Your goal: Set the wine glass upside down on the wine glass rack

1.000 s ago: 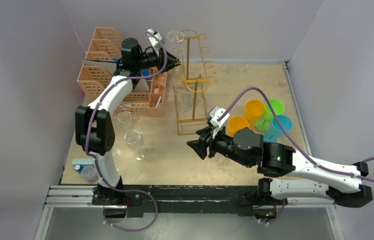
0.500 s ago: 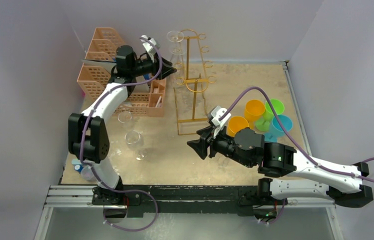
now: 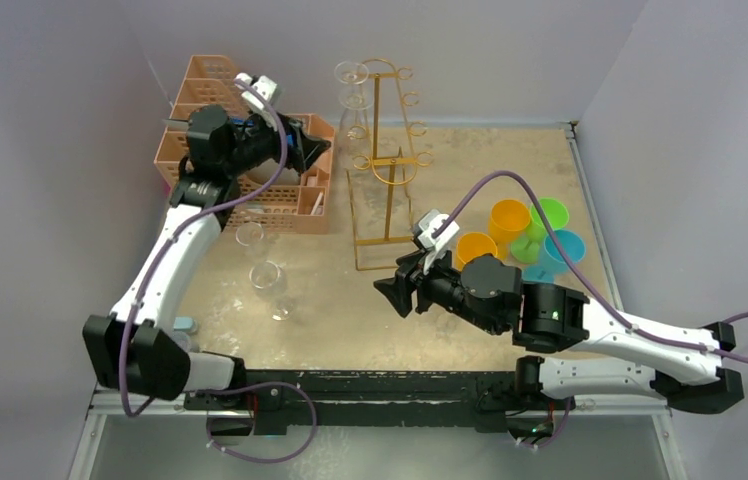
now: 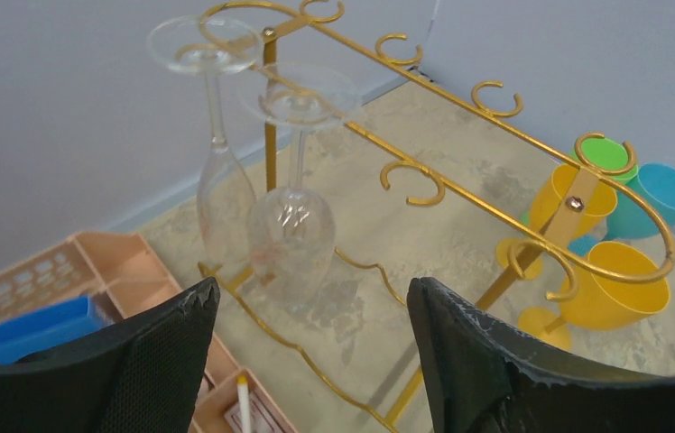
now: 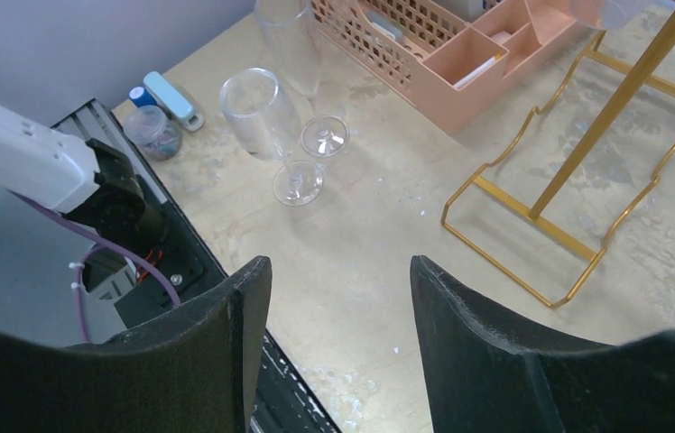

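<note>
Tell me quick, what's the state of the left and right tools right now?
Left tool: open, holding nothing.
Right tool: open, holding nothing.

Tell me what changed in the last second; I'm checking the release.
The left gripper opened, let go of the wine glass hanging upside down on the wine glass rack, and drew back leftward. The right gripper and the glasses on the table stayed put.
</note>
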`<control>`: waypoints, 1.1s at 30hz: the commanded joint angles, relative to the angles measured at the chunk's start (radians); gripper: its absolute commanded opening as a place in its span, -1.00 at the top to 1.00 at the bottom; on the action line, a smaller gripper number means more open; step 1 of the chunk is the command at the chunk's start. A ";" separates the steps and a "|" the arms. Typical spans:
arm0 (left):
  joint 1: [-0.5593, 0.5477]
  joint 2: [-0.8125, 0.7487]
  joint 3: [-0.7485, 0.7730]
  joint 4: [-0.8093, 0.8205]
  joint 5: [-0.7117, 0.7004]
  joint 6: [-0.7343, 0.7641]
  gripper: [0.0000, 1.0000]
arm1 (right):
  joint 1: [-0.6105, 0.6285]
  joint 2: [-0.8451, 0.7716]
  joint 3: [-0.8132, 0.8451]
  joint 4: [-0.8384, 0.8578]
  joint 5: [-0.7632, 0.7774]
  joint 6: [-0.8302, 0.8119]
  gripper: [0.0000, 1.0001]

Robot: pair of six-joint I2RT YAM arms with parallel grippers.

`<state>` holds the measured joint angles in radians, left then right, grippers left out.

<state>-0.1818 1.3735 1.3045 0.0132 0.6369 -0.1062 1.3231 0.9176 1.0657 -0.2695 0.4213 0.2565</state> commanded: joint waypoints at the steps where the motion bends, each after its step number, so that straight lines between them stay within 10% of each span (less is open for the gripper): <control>1: 0.004 -0.155 -0.084 -0.131 -0.141 -0.069 -0.52 | 0.002 0.018 0.051 -0.038 0.047 0.051 -0.23; 15: 0.004 -0.632 -0.257 -0.538 -0.174 -0.293 -0.66 | 0.002 0.231 0.165 -0.295 0.053 0.199 -0.33; 24: 0.004 -0.916 -0.259 -0.796 -0.557 -0.277 -0.62 | 0.002 0.462 0.290 -0.204 0.055 0.199 -0.30; 33: 0.004 -0.994 -0.200 -0.944 -0.694 -0.197 -0.61 | -0.043 0.490 0.338 -0.517 0.378 0.387 -0.31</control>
<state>-0.1818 0.3977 1.0798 -0.8547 0.0166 -0.3420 1.3216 1.4330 1.3521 -0.5755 0.5911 0.5095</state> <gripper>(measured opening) 0.805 0.651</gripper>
